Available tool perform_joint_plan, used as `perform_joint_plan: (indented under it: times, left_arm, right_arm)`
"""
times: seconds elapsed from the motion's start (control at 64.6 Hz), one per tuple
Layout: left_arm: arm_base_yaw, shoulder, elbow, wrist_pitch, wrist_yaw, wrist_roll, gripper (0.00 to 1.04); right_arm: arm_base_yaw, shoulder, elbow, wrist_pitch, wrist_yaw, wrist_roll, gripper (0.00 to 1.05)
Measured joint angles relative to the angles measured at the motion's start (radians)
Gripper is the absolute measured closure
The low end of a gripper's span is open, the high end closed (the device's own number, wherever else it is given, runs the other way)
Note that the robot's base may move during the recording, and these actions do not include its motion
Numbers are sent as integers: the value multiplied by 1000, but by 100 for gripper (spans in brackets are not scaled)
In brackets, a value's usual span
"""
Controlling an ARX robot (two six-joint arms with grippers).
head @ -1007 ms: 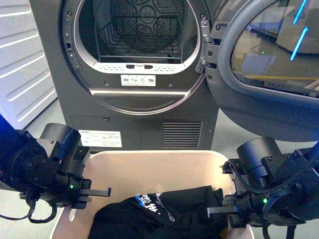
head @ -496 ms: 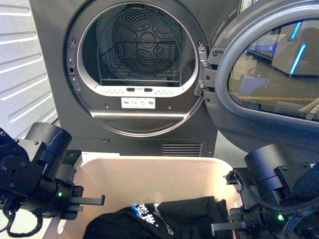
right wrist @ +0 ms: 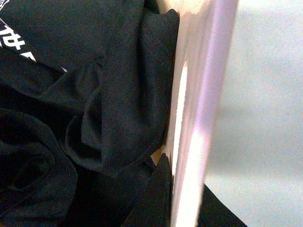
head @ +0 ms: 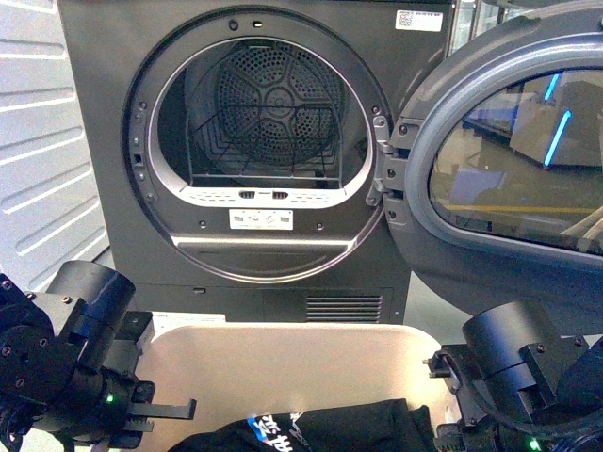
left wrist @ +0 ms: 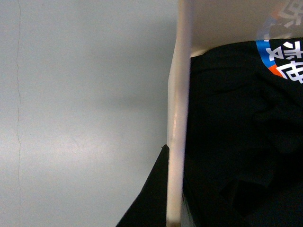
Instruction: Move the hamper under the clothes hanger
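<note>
The hamper (head: 283,353) sits just in front of the dryer (head: 264,282), below its open drum and beside the swung-out door (head: 509,160). A black garment (head: 330,428) with blue and white print lies in the end farther from the dryer. The right gripper (right wrist: 187,189) is set narrow on the hamper's right rim. Its wrist view shows a dark finger (right wrist: 158,189) inside the wall and another outside, both against the plastic, so I judge this side to be gripped. The left gripper (head: 179,411) is at the opposite rim. One finger (left wrist: 149,198) lies against the outer face, but the inner one is lost against the black cloth, so I cannot tell whether that side is truly clamped. The hanger appears in none of the views, so its direction from the dryer is unknown. As far as the task goes, both arms have reached the rims and at least one hold looks secure. The actual move remains undone, since the hamper is right by the dryer. What is left is to take the hamper away from the dryer with both arms working evenly, place it under the hanger's bar and release. An uneven pull could twist the thin rim out of the fingers.
</note>
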Motion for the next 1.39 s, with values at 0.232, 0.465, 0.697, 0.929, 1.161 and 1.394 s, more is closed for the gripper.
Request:
perform_joint_plan:
  times: [0.232,0.465,0.697,0.929,1.161,1.394]
  left_arm:
    - [26,0,-3,0,-12,-3,101]
    - [-1,-1,-3,0,4,-3,101]
    - [-4,-4,-2,1,0,-2,101]
    - [4,-8,-3,0,-2,-3,101]
    - [2,-9,-3,0,1,-3,101]
    - [2,-10,-3,0,0,-3,101]
  right_arm:
    - [26,0,3,2,-12,1,99]
    - [-3,-2,3,2,4,-2,99]
    - [-5,-3,0,2,2,-7,99]
    - [5,-3,0,3,1,-7,99]
    - [1,-3,0,3,2,-8,99]
    - [1,-3,0,3,0,-7,99]
